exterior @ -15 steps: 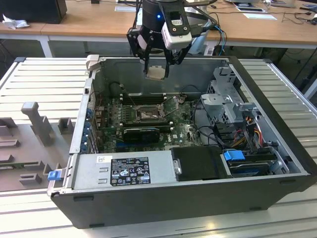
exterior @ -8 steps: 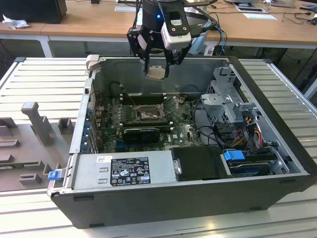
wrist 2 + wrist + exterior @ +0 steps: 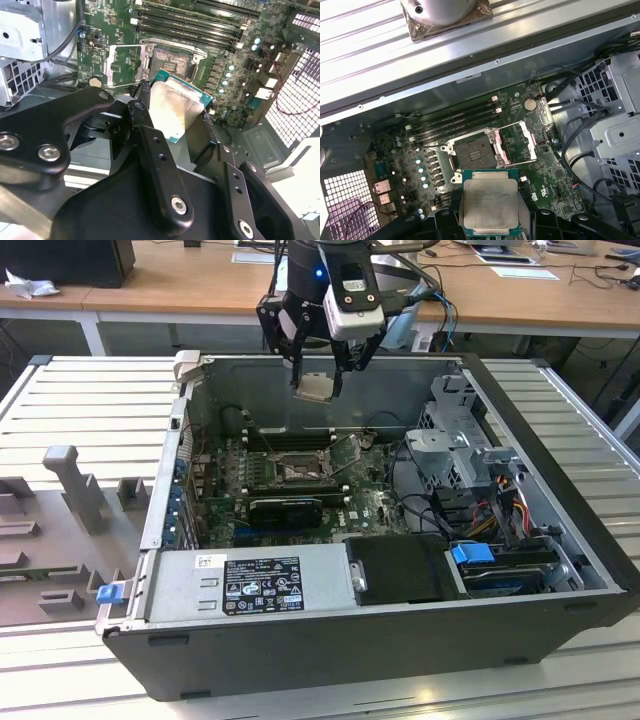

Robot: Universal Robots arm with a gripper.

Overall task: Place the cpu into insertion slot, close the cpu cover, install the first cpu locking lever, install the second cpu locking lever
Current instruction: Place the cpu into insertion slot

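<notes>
My gripper (image 3: 316, 380) is shut on the cpu (image 3: 313, 387), a small silvery square chip held in the air over the back part of the open computer case. In both wrist views the cpu (image 3: 172, 110) (image 3: 490, 205) sits between the black fingers (image 3: 142, 107), its metal face showing. Below it the insertion slot (image 3: 297, 469) (image 3: 172, 60) (image 3: 472, 157) lies bare, a dark square on the green board. The cpu cover (image 3: 347, 452) (image 3: 125, 62) (image 3: 515, 142) is swung open beside the slot.
Long black memory slots (image 3: 455, 117) run beside the socket. A metal drive cage (image 3: 455, 440) with cables stands at the exterior view's right, and a power supply (image 3: 260, 585) at the front. The case's rear wall (image 3: 390, 380) rises just behind the gripper.
</notes>
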